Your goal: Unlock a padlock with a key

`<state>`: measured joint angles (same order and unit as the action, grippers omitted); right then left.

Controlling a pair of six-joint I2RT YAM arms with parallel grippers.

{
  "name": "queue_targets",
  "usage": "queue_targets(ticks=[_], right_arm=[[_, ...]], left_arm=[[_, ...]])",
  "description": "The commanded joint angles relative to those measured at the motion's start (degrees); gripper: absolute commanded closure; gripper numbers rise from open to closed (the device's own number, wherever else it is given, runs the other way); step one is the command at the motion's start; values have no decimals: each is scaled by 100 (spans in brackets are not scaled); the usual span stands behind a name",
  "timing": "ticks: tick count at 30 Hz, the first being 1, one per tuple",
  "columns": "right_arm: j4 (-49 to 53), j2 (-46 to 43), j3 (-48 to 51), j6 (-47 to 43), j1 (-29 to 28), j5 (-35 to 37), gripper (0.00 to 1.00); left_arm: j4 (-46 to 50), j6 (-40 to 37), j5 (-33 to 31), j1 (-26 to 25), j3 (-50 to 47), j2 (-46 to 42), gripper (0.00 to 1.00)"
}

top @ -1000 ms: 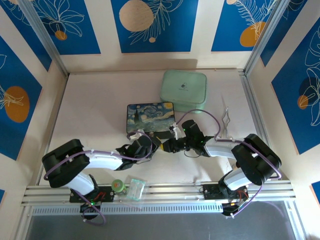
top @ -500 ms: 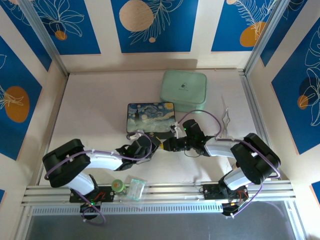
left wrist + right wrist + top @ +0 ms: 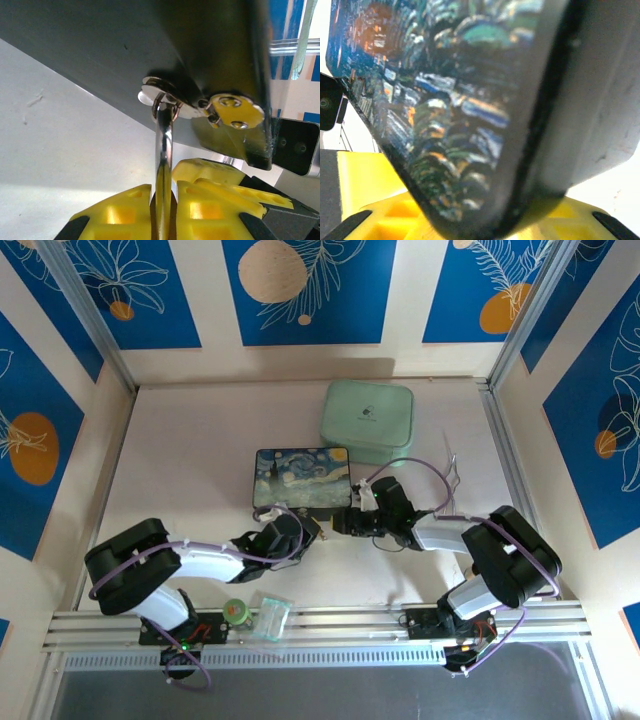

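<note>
The painted box point(image 3: 300, 475) lies mid-table. My left gripper point(image 3: 312, 530) is at the box's near edge. In the left wrist view its yellow fingers point(image 3: 125, 210) are shut on a thin silvery bar, apparently the padlock's shackle point(image 3: 162, 145). The bar runs up into a silver ring point(image 3: 160, 92) beside the box's brass latch plate point(image 3: 235, 110). The padlock's body is hidden between the fingers. My right gripper point(image 3: 348, 523) is at the box's near right corner. That corner point(image 3: 470, 100) covers the gap between the yellow fingers point(image 3: 375, 195). The key is hidden.
A mint-green case point(image 3: 368, 420) stands behind the box. A pair of metal forceps point(image 3: 452, 475) lies to the right. A green-capped bottle point(image 3: 236, 611) and a clear plastic container point(image 3: 270, 618) rest on the near rail by the left arm's base.
My right gripper has drawn away from the left gripper, a little right and toward the box's corner. The left gripper has barely shifted.
</note>
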<state>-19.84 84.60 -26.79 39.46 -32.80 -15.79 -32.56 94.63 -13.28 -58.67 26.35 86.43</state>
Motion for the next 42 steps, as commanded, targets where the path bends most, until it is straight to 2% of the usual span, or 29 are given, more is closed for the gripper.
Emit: queue_targets(ticks=[1, 5, 14, 17, 21, 25, 29, 33, 37, 42], right_arm=[[-89, -76, 148, -74, -98, 6, 61], [-277, -148, 187, -127, -196, -177, 57], [-1216, 92, 449, 244, -345, -599, 59], [-1088, -46, 521, 5, -560, -218, 58], [279, -398, 129, -984, -1354, 1173, 56], [831, -425, -117, -1395, -1710, 1929, 56], [883, -369, -205, -1467, -1884, 2253, 56], [1137, -270, -450, -1658, -2189, 3147, 63], [915, -243, -507, -1679, -2192, 3124, 68], [695, -233, -456, -1558, -1977, 2644, 76]], left_arm=[[-121, -50, 108, -38, 1, -47, 100], [-109, -42, 81, -30, -31, -48, 100], [-106, -50, 115, -17, 12, -70, 100], [-111, -50, 115, -13, 17, -67, 100], [-70, -41, 132, -12, 37, -65, 100], [-68, -41, 141, -12, 46, -76, 100], [-41, -63, 150, -17, 63, -83, 100], [-9, -67, 185, -21, 96, -74, 100], [-19, -74, 229, -21, 103, -57, 100], [-69, -43, 230, -21, 50, -61, 100]])
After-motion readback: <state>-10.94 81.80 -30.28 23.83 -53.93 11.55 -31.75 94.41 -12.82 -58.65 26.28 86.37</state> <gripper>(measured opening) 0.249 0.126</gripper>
